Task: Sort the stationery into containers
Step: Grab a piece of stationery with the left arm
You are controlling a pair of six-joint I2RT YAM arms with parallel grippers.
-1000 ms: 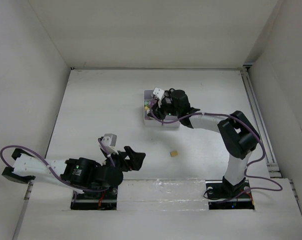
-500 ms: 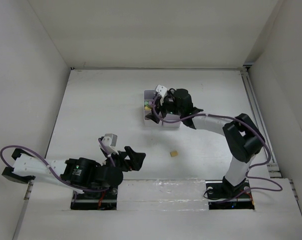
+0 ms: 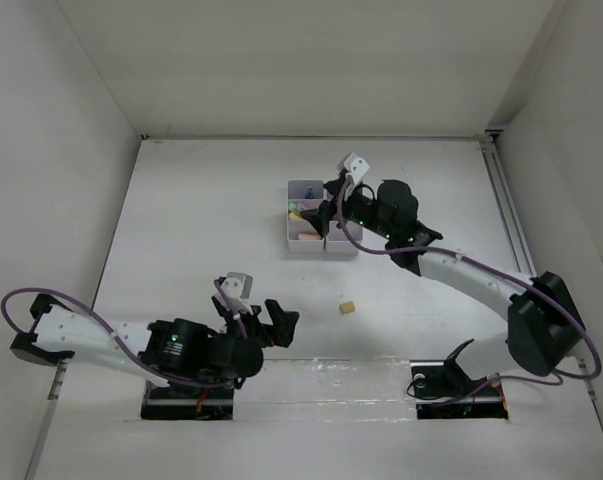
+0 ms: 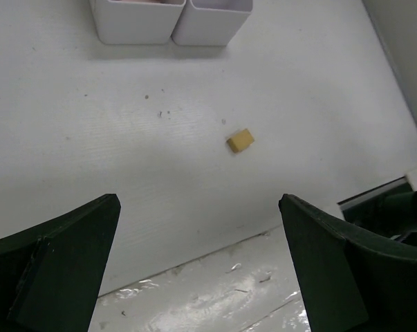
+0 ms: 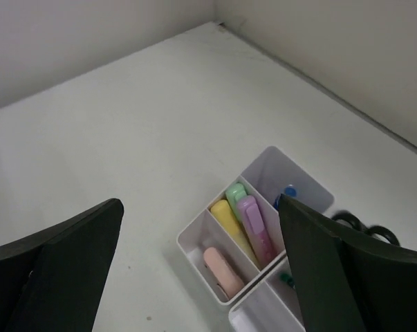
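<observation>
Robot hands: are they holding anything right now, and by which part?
Nothing is held. The left gripper is open above the table, and the eraser lies apart from it. The right gripper is open over the organiser, empty.

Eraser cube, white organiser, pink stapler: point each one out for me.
Eraser cube (image 4: 241, 140), left wrist view, its top face.
White organiser (image 4: 135, 28), left wrist view, near outer wall.
Pink stapler (image 5: 222, 271), right wrist view, middle of its pink body.

organiser (image 4: 135, 28): white, divided, upright
markers (image 5: 253, 225): yellow, green, pink, lying together in one compartment
eraser (image 4: 240, 140): tan block, alone, well apart from organiser
</observation>
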